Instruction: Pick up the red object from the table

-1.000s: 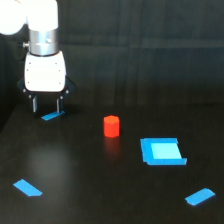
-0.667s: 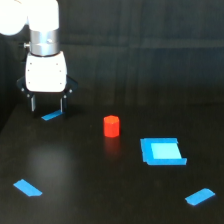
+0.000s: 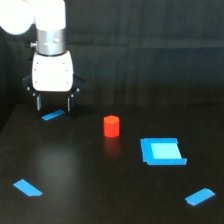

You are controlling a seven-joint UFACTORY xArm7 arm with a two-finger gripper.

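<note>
The red object is a small red-orange short cylinder standing upright on the glossy black table, near the middle of the exterior view. My gripper hangs from the white arm at the upper left of the view, its two dark fingers pointing down and spread apart with nothing between them. It sits above the table, to the exterior view's left of the red object and well apart from it. A blue strip lies just below the fingertips.
A blue square patch lies to the exterior view's right of the red object. Two more blue strips lie near the front, one at the left and one at the right. A dark backdrop stands behind the table.
The gripper has shifted slightly to the exterior view's right, toward the red object. The red object and the blue pieces have not moved.
</note>
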